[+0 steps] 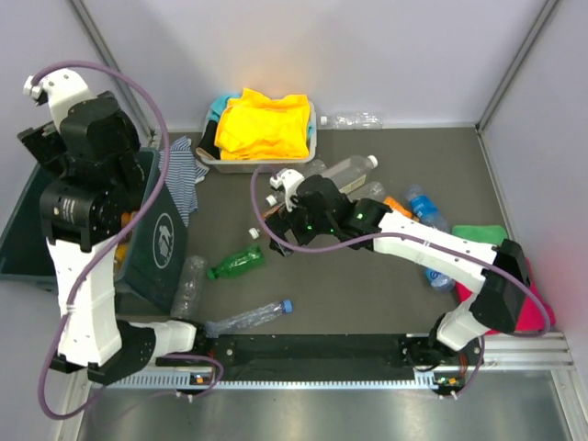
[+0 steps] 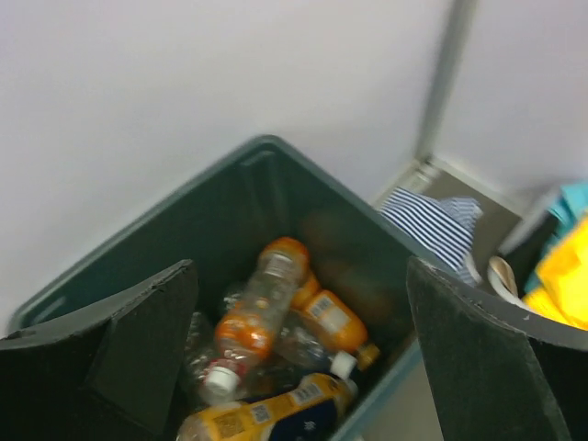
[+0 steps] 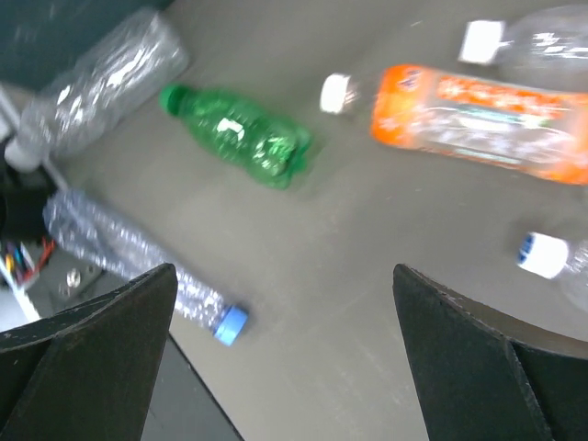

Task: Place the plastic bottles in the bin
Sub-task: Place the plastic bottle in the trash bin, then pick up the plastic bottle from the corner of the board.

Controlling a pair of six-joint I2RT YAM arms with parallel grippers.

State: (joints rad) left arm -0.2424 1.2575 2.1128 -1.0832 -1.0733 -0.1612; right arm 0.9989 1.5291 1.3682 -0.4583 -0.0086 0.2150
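Right wrist: crumpled green plastic bottle (image 3: pixel 243 138).

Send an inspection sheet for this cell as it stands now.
Surface: dark grey table, no spills seen.
Job's things: bin at the left edge, with bottles inside. Loose on the table: green bottle, blue-capped clear bottle, crushed clear bottle, orange bottle, and several more clear ones.
Clutter: white tray of yellow cloth, striped cloth, green cloth.
Grippers: left gripper open and empty over the bin; right gripper open and empty above the table.
Cables: purple cables looped loose along both arms.
Surroundings: pale walls, metal frame posts.
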